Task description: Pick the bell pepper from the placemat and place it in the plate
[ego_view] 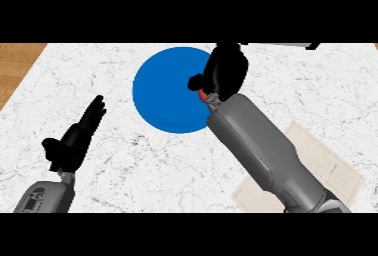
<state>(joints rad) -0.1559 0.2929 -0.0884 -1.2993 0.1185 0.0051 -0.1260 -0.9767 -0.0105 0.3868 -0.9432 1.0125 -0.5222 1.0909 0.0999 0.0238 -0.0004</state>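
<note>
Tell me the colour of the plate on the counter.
Solid blue; the plate shows best in the head view.

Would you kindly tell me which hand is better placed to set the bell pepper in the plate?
The right hand: it is curled round the red bell pepper at the blue plate's right edge. The left hand rests open at the lower left, away from both.

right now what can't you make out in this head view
- Bell pepper: only a red sliver shows under the right hand, which curls over it; shape and exact grip hidden.
- Plate: its right rim is covered by that hand and forearm.
- Placemat: partly covered by the right forearm.
- Grey object at the top: cut off by the edge.
</note>
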